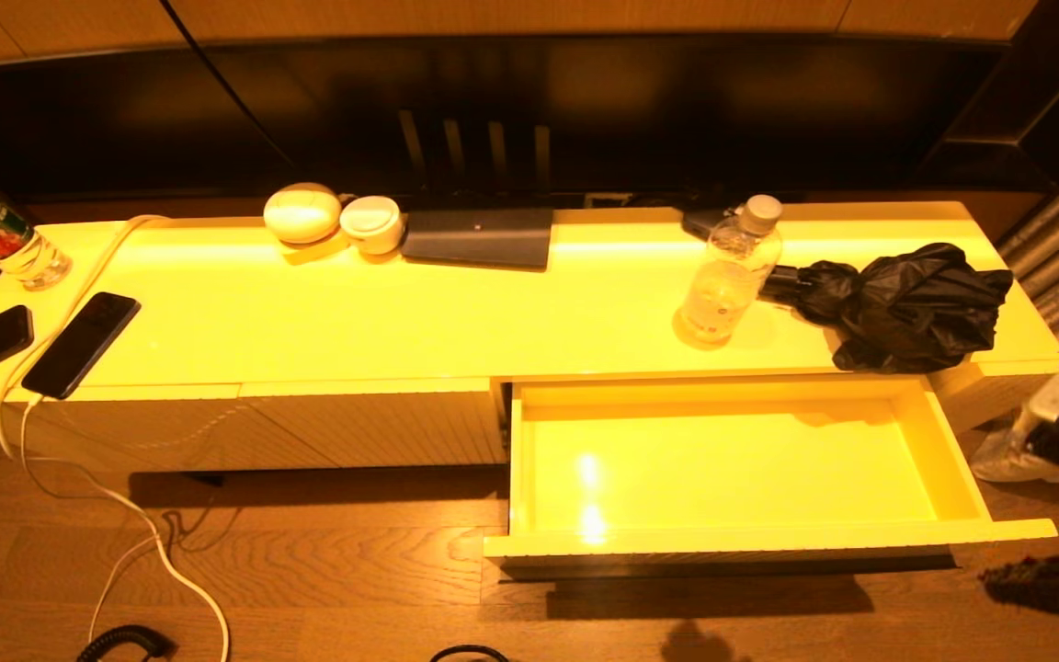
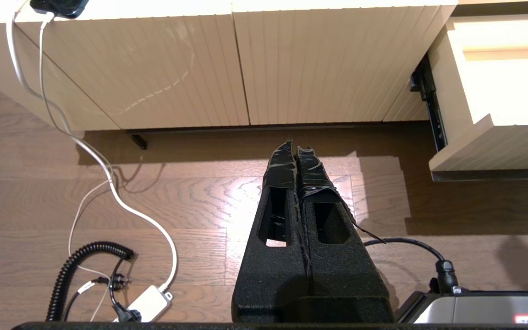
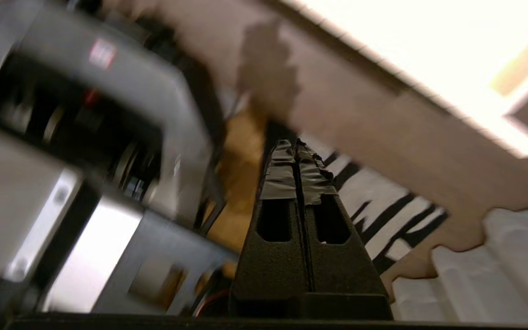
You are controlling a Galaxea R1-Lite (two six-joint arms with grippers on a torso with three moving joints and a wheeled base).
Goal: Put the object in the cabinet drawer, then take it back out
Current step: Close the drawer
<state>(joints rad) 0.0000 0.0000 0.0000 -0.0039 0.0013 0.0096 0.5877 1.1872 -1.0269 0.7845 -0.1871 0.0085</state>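
Nearest you, the cabinet drawer [image 1: 732, 460] stands pulled out, its front lip over bare floor; a water bottle [image 1: 732, 271] stands above. Your left gripper [image 2: 297, 151] hangs closed over floorboards. Your right gripper [image 3: 297, 146] is closed, empty.

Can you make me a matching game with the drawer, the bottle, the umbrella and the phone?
Things:
1. drawer
2. bottle
3. umbrella
4. phone

Descriptions:
A. black, crumpled, at the right end of the cabinet top
B. plugged into a white cable
C. pulled open, nothing inside
D. clear, standing upright with a white cap

Pairs: 1-C, 2-D, 3-A, 4-B
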